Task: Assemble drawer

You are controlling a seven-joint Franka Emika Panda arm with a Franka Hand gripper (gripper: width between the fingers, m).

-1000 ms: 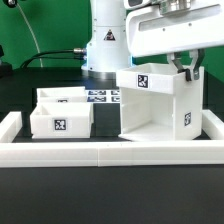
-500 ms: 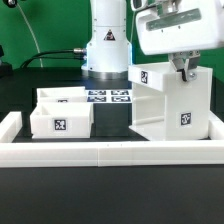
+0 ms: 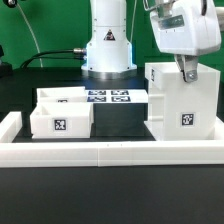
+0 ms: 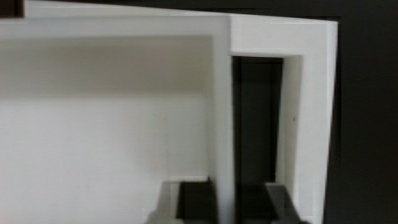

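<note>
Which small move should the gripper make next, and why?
Probably open the gripper and rise straight up: it pinches the upper wall of the housing, which seems to stand upright beside the rail, and the front tray and rear tray lie apart, not yet inserted.

Wrist [image 3: 182, 32] tilted, jaws clamped.

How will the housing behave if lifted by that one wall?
Housing looks like hollow rigid plastic: probably stiff and light. Hand pinches one thin smooth wall near the top edge, so it may pivot or slip. Tall, flat base: likely slides pushed low, may tip pushed high.
</note>
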